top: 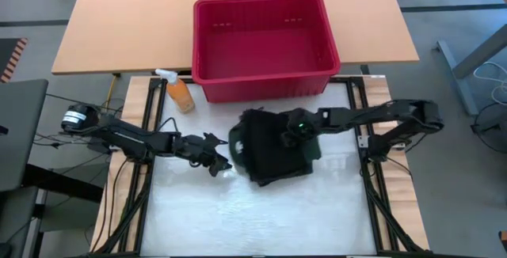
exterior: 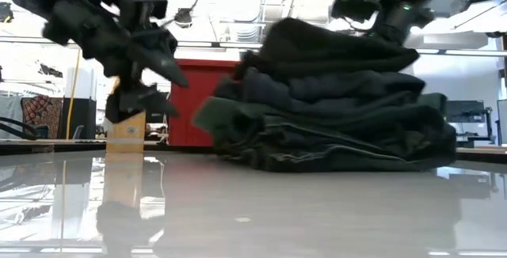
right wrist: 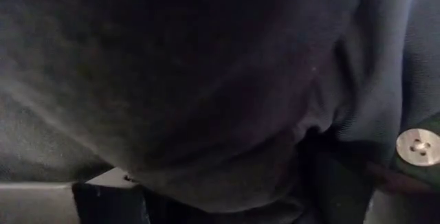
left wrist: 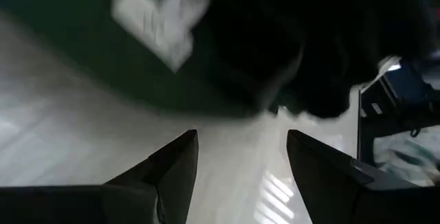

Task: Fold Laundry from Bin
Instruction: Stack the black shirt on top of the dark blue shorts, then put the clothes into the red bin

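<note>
The laundry (top: 273, 149) is a soft, lumpy pile of dark clothes, black, gray and dark green, lying in folded layers on the shiny white table (top: 261, 210). One green piece has a small pale label (left wrist: 159, 19), and a round pale button (right wrist: 417, 146) shows in the right wrist view. The bin (top: 264, 46) is a big red plastic box with ribbed walls and a thick rim, standing behind the pile on the wooden part of the table, and no clothes show in it. A small orange spray bottle (top: 178, 92) stands beside the bin. The left hand (top: 218, 161) is just beside the pile, with its two dark pointed fingers (left wrist: 175, 169) wide apart and holding nothing. The right hand (top: 295, 131) is on top of the pile, open wide and pressed close against the cloth.
</note>
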You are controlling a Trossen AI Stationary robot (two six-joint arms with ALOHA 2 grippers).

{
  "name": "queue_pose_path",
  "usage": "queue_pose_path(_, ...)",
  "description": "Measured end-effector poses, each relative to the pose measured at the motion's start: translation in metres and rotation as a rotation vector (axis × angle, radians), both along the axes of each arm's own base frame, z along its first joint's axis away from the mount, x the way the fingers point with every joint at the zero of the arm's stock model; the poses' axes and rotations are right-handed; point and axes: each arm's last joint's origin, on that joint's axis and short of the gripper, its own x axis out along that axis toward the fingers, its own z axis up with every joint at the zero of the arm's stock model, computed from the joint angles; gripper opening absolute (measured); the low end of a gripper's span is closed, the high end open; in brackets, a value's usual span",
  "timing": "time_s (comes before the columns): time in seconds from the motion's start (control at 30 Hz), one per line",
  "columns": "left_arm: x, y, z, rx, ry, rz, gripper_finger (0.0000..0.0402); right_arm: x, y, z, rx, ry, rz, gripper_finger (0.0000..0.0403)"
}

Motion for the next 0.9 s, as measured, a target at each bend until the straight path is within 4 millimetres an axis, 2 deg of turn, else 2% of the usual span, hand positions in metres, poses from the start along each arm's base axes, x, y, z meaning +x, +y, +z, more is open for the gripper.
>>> queue_pose_path(0.1,-0.011,-0.005,0.01,0.057,0.001,0.032,0.0212,0.026,0.009,0.008,-0.001,-0.014,0.036,0.0291)
queue_pose_path(0.23,-0.024,-0.008,0.021,0.084,-0.003,0.05,0.0212,0.055,0.016,0.035,-0.03,-0.014,0.085,0.0291)
queue_pose_path(0.3,-0.028,-0.01,0.028,0.082,-0.036,0.044,0.0212,0.06,0.016,0.056,-0.055,0.028,0.106,0.0291)
queue_pose_path(0.43,-0.041,-0.011,0.037,0.125,-0.054,0.084,0.0212,0.057,0.015,0.092,-0.101,0.109,0.13,0.0291)
queue_pose_path(0.6,-0.056,-0.013,0.04,0.155,-0.016,0.144,0.0212,0.035,0.014,0.136,-0.182,0.112,0.111,0.0291)
queue_pose_path(0.7,-0.06,-0.018,0.04,0.131,-0.02,0.179,0.0212,0.01,0.019,0.15,-0.233,0.135,0.045,0.0291)
queue_pose_path(0.8,-0.061,-0.028,0.036,0.108,-0.014,0.229,0.0212,-0.018,0.033,0.143,-0.275,0.149,-0.07,0.0291)
queue_pose_path(0.9,-0.063,-0.04,0.029,0.089,0.01,0.27,0.0212,-0.036,0.043,0.12,-0.241,0.089,-0.135,0.0291)
